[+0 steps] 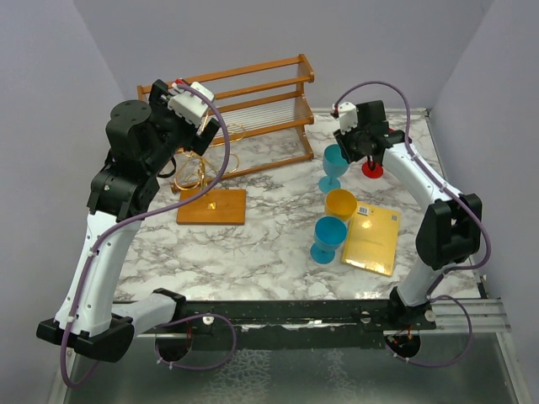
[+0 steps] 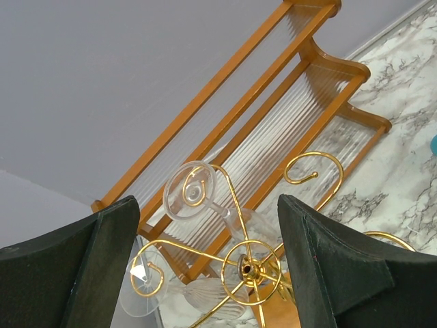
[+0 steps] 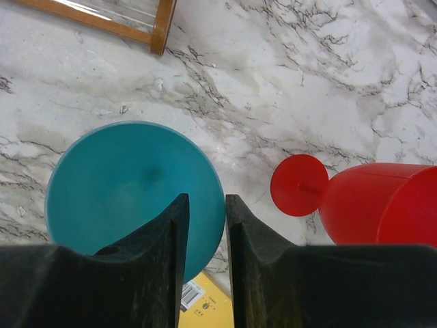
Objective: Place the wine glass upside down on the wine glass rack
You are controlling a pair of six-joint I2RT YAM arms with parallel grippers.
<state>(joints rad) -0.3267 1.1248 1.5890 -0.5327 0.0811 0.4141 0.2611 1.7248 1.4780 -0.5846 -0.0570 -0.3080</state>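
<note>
astride teal glass (image 3: 130, 181), right claw (image 3: 207, 199) ajar

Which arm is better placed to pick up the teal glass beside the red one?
Right. The right tool sits directly above the teal glass, jaws narrow astride its rim. The left tool hangs open over the rack, far from that glass.

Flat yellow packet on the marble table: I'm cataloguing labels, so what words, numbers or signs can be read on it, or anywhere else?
Flat yellow packet, white-and-blue sticker: print too small to read.
Same packet, right wrist view: barcode label, its characters blurred, unreadable.
Nothing else shows legible text.
</note>
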